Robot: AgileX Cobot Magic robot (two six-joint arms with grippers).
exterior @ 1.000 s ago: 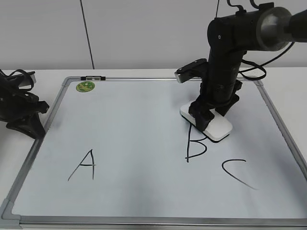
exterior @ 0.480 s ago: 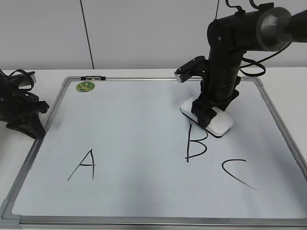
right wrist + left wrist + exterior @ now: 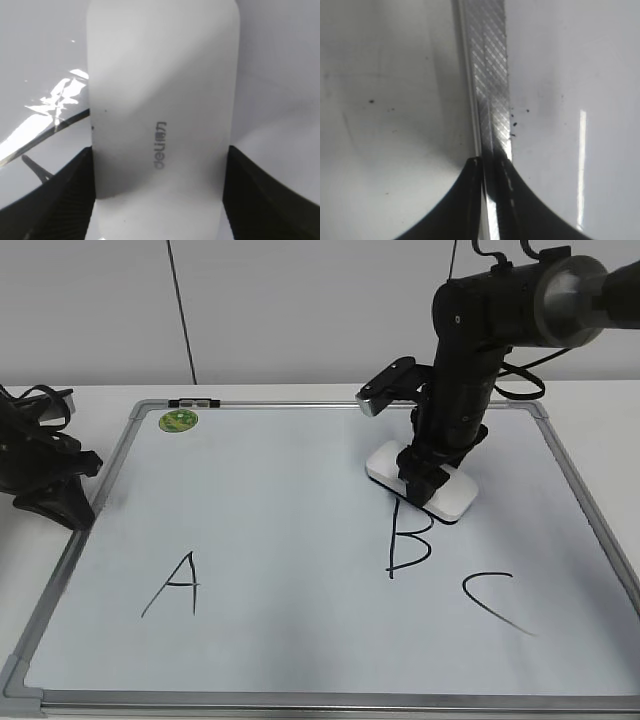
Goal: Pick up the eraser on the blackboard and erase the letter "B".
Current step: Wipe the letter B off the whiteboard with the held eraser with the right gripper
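The white eraser (image 3: 455, 501) lies flat on the whiteboard (image 3: 280, 490), over the top of the black letter "B" (image 3: 408, 542). My right gripper (image 3: 424, 480) is shut on the eraser's two long sides. In the right wrist view the eraser (image 3: 162, 90) fills the middle between the black fingers (image 3: 159, 152), with a black stroke of the letter (image 3: 55, 129) at its left. My left gripper (image 3: 58, 492) rests on the board's left edge; in its wrist view the jaws (image 3: 487, 164) are shut above the silver frame (image 3: 490, 90).
A black "A" (image 3: 176, 585) is at the board's front left and a black "C" (image 3: 495, 602) at the front right. A round green sticker (image 3: 178, 420) sits in the back left corner. The board lies on a white table (image 3: 590, 400).
My right gripper has slid the eraser a little to the left and toward the back of the board, still at the top of the "B". The left arm has not moved.
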